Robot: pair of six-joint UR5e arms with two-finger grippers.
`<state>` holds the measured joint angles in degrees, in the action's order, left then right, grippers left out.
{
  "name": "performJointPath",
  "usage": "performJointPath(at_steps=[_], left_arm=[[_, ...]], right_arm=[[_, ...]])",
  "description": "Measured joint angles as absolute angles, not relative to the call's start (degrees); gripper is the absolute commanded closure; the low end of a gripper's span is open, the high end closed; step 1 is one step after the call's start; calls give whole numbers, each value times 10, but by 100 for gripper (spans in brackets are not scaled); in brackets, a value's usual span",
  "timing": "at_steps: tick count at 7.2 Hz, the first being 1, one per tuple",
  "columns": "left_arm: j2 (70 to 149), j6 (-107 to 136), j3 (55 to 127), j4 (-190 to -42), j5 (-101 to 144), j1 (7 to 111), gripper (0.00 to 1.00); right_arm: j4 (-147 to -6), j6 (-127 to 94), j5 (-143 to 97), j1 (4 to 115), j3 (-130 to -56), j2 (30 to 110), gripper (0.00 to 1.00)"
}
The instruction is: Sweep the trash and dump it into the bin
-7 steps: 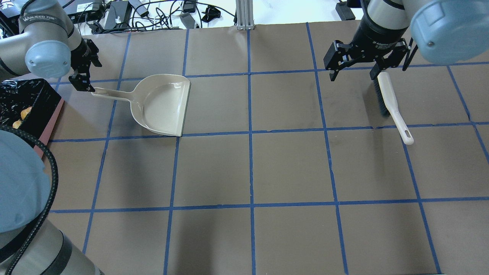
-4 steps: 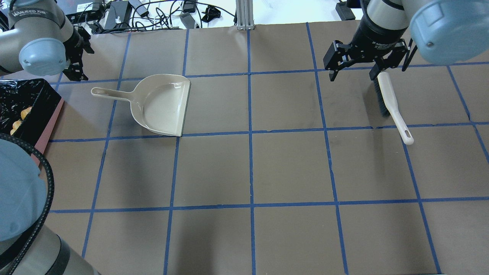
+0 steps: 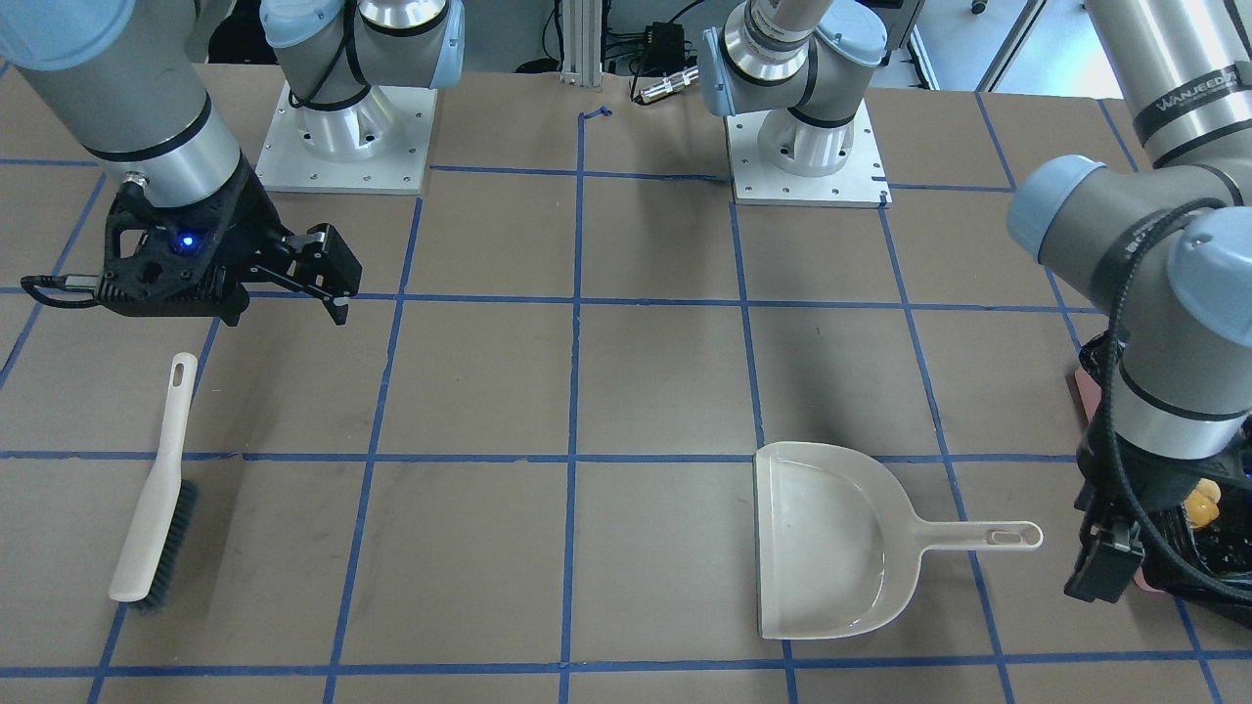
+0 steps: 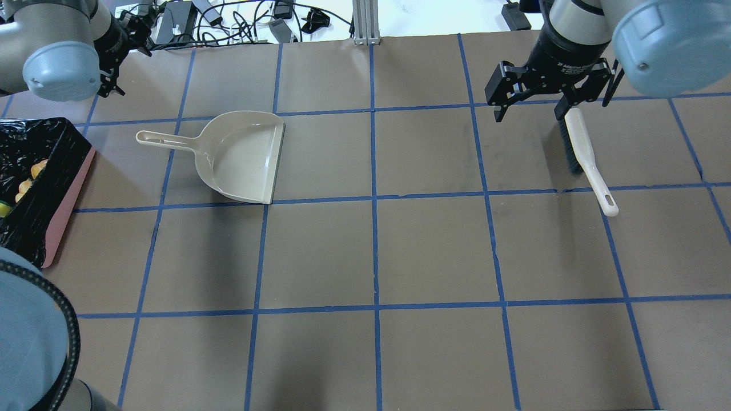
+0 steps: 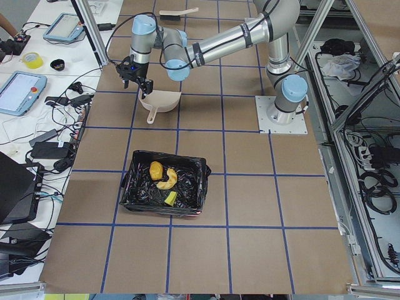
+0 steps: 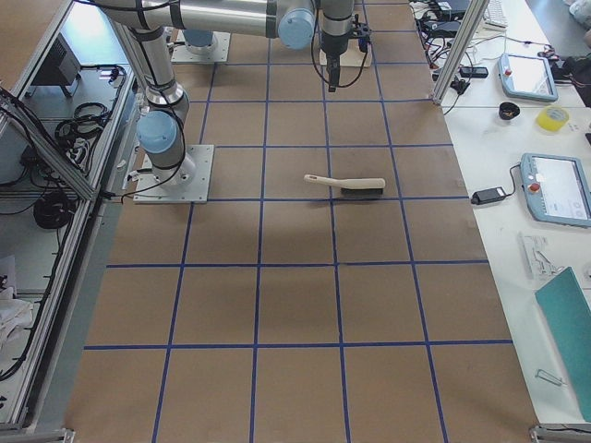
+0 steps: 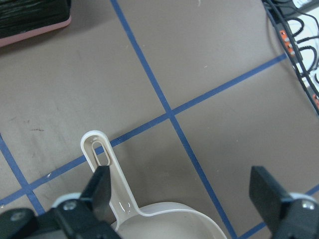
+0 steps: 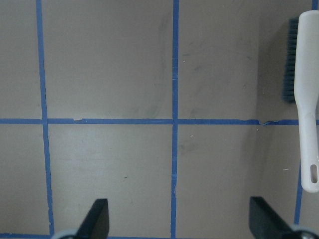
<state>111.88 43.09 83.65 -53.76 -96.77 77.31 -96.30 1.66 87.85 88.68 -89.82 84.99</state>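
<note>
Left hand (image 7: 179, 174) drew back from dustpan (image 4: 243, 162) toward far edge, fingers spread, empty | right hand (image 4: 530, 105) spread near brush (image 4: 579, 142) head, unmoved | sweep looked done | tabletop (image 4: 434, 251): matte brown, blue-tape grid | bin (image 4: 64, 208): pink, crinkly glossy black liner, trash (image 5: 166, 181) inside | dustpan: smooth beige plastic | brush: white handle, dark bristles | trash: soft lumps

Three soft trash pieces (image 5: 164, 181) are counted: one amber lumpy oval (image 5: 156, 169), one pale yellow crescent (image 5: 168, 180), one green-and-yellow sponge wedge (image 5: 170, 198). One pink black-lined bin (image 5: 129, 189), one beige plastic dustpan (image 4: 240, 160) and one white-handled brush (image 4: 581, 145) are seen.
</note>
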Motion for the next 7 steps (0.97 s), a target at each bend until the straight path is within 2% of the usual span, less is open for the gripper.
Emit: performJointPath(at_steps=[4, 7], left_arm=[[1063, 222, 841, -581, -965, 844, 0], [1029, 148, 841, -731, -966, 898, 0]], right_arm=[[-963, 17, 876, 887, -898, 849, 0], [-962, 20, 876, 887, -898, 850, 0]])
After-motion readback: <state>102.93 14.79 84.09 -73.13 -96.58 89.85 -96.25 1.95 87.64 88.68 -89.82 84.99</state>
